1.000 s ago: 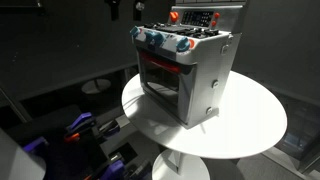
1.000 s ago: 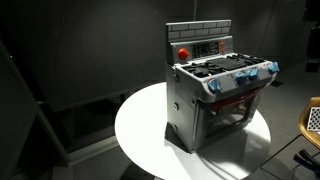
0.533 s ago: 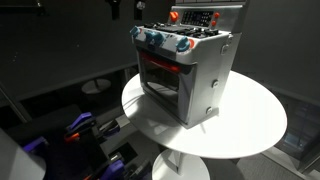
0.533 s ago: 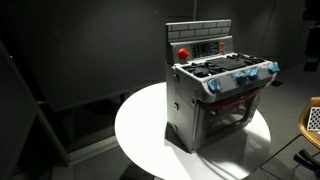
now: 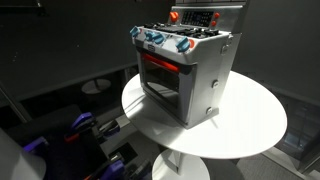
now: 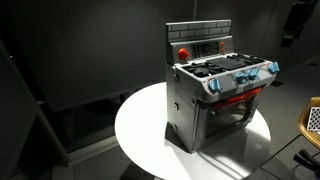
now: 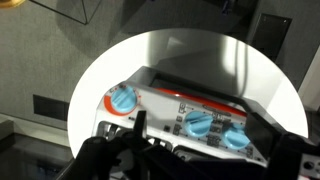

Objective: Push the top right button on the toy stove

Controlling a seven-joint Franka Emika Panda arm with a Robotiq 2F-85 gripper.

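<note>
The toy stove (image 5: 190, 75) is standing upright near the middle of a round white table (image 5: 255, 125), and it is being shown whole in both exterior views (image 6: 215, 100). It is being judged a light, hollow, stiff box, probably of plastic, so a sideways shove is likely to slide or tip it on the smooth tabletop. No hold on it is being called for. The press is best delivered straight into the button's face with the fingertip, gently, so that the force is taken by the body behind the panel. The casing is being seen as silver-grey and boxy, with a plain side wall turned toward the camera in an exterior view. A red-glowing door window (image 5: 160, 70) is being shown on the front, dark burners (image 6: 225, 70) on the top, and a grey back control panel (image 6: 200, 47) is standing up at the rear. A row of blue knobs (image 7: 197, 125) is being picked out along the front edge, most clearly in the wrist view. A round red button (image 6: 183, 53) is being seen at one end of the panel. The buttons at the opposite, upper right end are too small to be told apart. The gripper (image 7: 150, 155) is being held above the stove's front, clear of it. Its fingers are being lost in a dark blur at the bottom of the wrist view, so their spread cannot be told.
</note>
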